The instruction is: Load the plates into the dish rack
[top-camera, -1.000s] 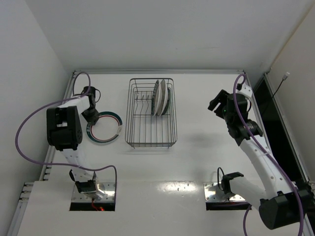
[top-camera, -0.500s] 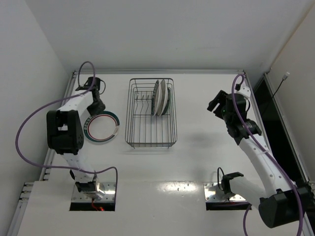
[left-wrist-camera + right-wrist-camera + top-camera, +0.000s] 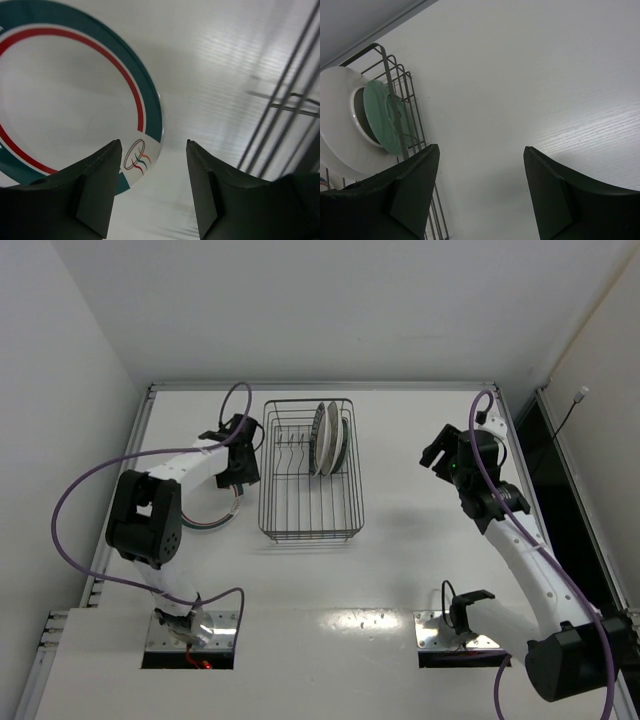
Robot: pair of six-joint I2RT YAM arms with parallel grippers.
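One plate (image 3: 65, 100), white with a green rim and a red ring, lies flat on the table left of the dish rack (image 3: 310, 502). My left gripper (image 3: 153, 142) hovers open over its right edge, and nothing is gripped. From above, the left gripper (image 3: 240, 462) sits between this plate (image 3: 215, 523) and the rack, and the arm hides most of the plate. Three plates (image 3: 327, 437) stand upright in the rack's right slots. My right gripper (image 3: 437, 452) hangs open and empty to the right of the rack, which shows at the left of its wrist view with the standing plates (image 3: 340, 125).
Rack wires (image 3: 290, 100) run close to the right of the left fingers. A raised rail (image 3: 140, 455) borders the table's left side and a wall (image 3: 320, 310) closes the back. Bare tabletop (image 3: 530, 90) lies under the right gripper.
The left gripper swung from the plate's far left side to its right edge beside the rack, and it went from shut to open. The right arm has not moved.
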